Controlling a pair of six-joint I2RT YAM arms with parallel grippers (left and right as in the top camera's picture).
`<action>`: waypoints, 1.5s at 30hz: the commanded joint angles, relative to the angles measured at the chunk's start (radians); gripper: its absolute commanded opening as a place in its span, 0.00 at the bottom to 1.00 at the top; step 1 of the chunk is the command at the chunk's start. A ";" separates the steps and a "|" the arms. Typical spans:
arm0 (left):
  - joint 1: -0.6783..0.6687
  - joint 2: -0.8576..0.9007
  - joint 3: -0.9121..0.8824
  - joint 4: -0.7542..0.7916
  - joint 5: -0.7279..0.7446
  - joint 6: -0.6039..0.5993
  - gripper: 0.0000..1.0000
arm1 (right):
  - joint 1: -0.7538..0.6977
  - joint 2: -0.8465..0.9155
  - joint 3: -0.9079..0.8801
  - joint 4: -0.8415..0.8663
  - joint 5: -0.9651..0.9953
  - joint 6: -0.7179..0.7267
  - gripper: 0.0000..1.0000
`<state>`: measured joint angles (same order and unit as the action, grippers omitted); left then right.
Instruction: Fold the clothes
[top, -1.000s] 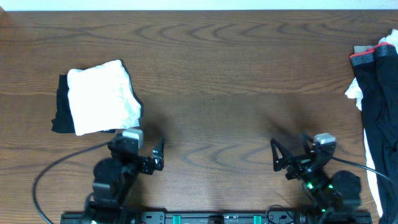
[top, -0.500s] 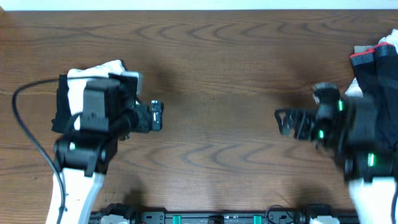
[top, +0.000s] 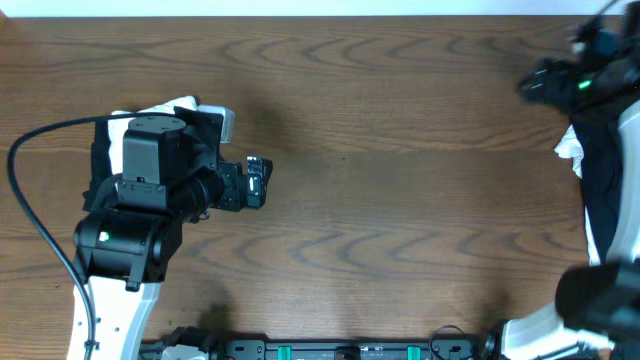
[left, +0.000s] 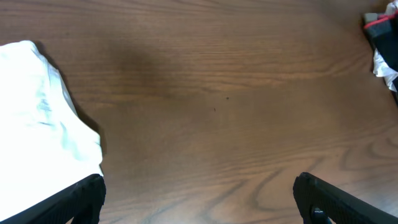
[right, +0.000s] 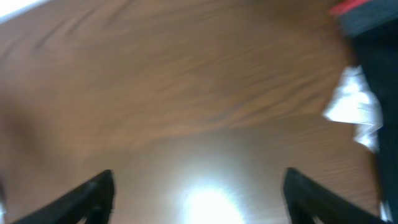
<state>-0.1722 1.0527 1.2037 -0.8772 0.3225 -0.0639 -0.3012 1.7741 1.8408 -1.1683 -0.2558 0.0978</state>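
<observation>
A folded white garment (top: 175, 108) lies on a black one (top: 98, 160) at the table's left, mostly hidden under my left arm. My left gripper (top: 256, 183) points right just beyond this stack and is open and empty. In the left wrist view the white garment (left: 37, 112) lies left of the open left gripper (left: 199, 208). At the right edge lies a pile of clothes: black trousers (top: 612, 170) with a red-trimmed waistband (right: 351, 6) and a white garment (top: 568, 148). My right gripper (top: 532, 83) hovers beside the pile's far end. The blurred right wrist view shows this right gripper (right: 199, 205) open, over bare wood.
Brown wooden table (top: 400, 200) runs between the two clothes heaps. A black cable (top: 25, 200) loops from the left arm at the left edge. The table's far edge (top: 320, 17) meets a pale wall.
Both arms have lifted away from the front edge. The left one swung over the folded stack. The right one swept to the back right corner beside the pile, jaws slightly narrower.
</observation>
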 joint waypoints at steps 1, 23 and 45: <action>-0.003 -0.008 0.027 -0.011 0.017 0.017 0.98 | -0.107 0.103 0.096 0.025 0.016 0.064 0.76; -0.003 -0.008 0.027 -0.131 0.018 0.014 0.98 | -0.268 0.525 0.127 0.560 0.200 -0.001 0.82; -0.003 -0.008 0.027 -0.129 0.033 -0.005 0.98 | -0.243 0.447 0.140 0.637 -0.042 0.002 0.01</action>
<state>-0.1722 1.0492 1.2060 -1.0061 0.3389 -0.0566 -0.5682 2.3543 1.9495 -0.5293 -0.1486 0.1165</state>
